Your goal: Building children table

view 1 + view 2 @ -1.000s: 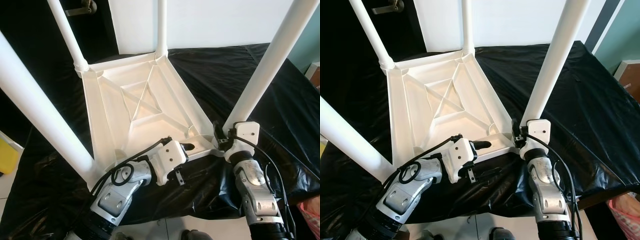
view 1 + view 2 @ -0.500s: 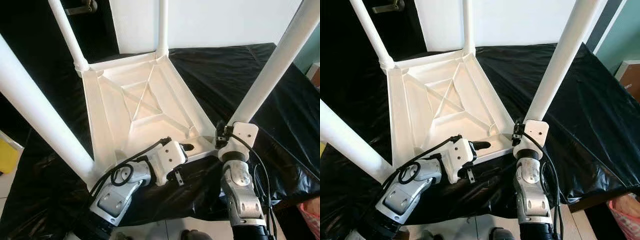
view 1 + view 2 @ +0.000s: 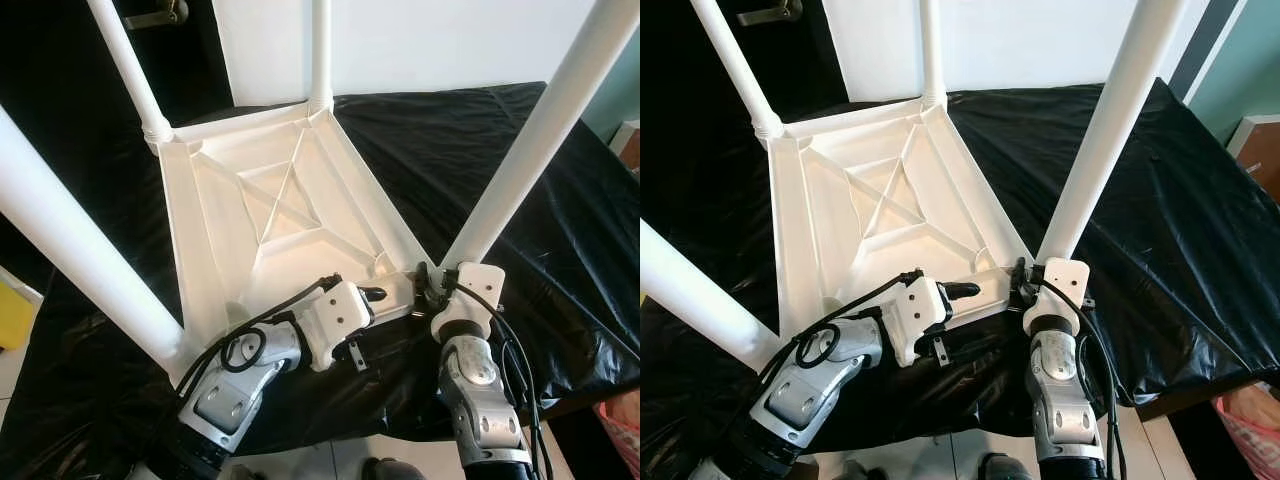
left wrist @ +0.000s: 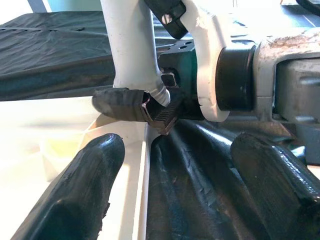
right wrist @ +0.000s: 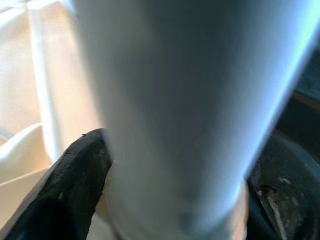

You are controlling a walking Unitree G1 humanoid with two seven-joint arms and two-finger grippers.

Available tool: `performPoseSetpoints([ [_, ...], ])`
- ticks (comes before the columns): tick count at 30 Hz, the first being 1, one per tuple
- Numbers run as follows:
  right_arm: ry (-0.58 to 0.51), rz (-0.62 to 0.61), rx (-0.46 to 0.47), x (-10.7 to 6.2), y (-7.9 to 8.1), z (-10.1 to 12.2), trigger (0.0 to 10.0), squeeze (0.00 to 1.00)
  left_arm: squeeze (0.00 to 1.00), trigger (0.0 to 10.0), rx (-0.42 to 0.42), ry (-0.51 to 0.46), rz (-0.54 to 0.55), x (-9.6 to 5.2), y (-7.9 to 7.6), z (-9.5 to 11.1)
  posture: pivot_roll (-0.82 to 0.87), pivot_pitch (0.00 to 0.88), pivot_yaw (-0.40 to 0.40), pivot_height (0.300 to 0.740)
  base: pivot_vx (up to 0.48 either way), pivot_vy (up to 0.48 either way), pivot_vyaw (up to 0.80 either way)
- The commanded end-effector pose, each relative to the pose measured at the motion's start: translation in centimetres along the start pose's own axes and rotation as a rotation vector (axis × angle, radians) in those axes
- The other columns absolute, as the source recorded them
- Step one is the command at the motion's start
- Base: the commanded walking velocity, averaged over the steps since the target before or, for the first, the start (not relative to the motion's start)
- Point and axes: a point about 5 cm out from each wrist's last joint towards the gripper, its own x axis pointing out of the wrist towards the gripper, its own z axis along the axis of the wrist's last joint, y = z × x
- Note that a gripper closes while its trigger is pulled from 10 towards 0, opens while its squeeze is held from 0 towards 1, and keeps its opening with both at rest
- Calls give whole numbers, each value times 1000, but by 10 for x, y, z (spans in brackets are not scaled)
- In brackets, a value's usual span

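A white children's table top (image 3: 280,200) lies upside down on a black cloth (image 3: 480,130). Legs stand up from its two far corners and its near left corner (image 3: 70,240). My right gripper (image 3: 432,285) is shut on the base of a fourth white leg (image 3: 530,140), which leans up and to the right at the near right corner. In the right wrist view black fingers (image 5: 75,180) press both sides of that leg (image 5: 185,100). My left gripper (image 4: 177,145) is open low at the table's near rim (image 4: 140,165), pointing at the leg's base (image 4: 132,55).
The cloth drops off at the front edge near my arms. A yellow object (image 3: 15,310) sits on the floor at the left, a pink basket (image 3: 620,420) at the lower right. A cardboard box (image 3: 1260,140) stands at the right. A white wall (image 3: 430,40) rises behind.
My right gripper has moved left with the leg, bringing the leg's base closer to the table's near right corner. The left gripper has stayed put.
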Motion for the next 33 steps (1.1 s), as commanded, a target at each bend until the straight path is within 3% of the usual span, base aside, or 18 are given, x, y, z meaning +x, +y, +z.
performPoseSetpoints([
  [1, -28, 29, 9, -1, -6, 4, 10000, 1000, 0, 10000, 1, 8, -3, 0, -2, 0, -136, 120, 26, 740, 0, 0, 0],
  [7, -58, 119, -8, 0, -20, 8, 10000, 1000, 0, 10000, 1, 8, 2, 0, -2, 0, -134, 121, 22, 740, 0, 0, 0],
  [8, -66, 164, -14, 1, -25, 10, 10000, 0, 0, 10000, 2, 8, 6, 0, -1, 0, -134, 122, 21, 740, 0, 0, 0],
  [14, -102, 331, -62, 4, -30, 17, 10000, 0, 0, 10000, 3, 8, 12, -1, 0, 0, -136, 124, 23, 740, 0, 0, 0],
  [15, -114, 412, -87, 6, -28, 20, 10000, 0, 0, 10000, 3, 7, 13, 0, 1, 0, -139, 126, 26, 740, 0, 0, 0],
  [20, -112, 519, -100, 11, -26, 22, 10000, 0, 0, 10000, 3, 5, 12, 0, 1, 1, -139, 126, 27, 740, 0, 0, 0],
  [27, -110, 532, -99, 11, -26, 22, 10000, 0, 0, 10000, 3, 5, 12, 0, 1, 1, -139, 126, 27, 740, 0, 0, 0],
  [28, -97, 589, -114, 15, -25, 22, 4235, 0, 0, 10000, 3, 5, 13, 0, 1, 1, -130, 129, 25, 740, 0, 0, 0],
  [29, -97, 589, -114, 15, -25, 22, 4235, 0, 0, 10000, 3, 5, 13, 0, 1, 1, -130, 129, 25, 740, 0, 0, 0],
  [30, -84, 630, -128, 17, -27, 21, 0, 0, 0, 10000, 3, 6, 15, -1, 0, 1, -126, 131, 22, 740, 0, 0, 0],
  [33, -67, 670, -146, 18, -31, 19, 0, 0, 0, 10000, 0, 7, 20, -1, 0, 0, -130, 134, 23, 740, 0, 0, 0],
])
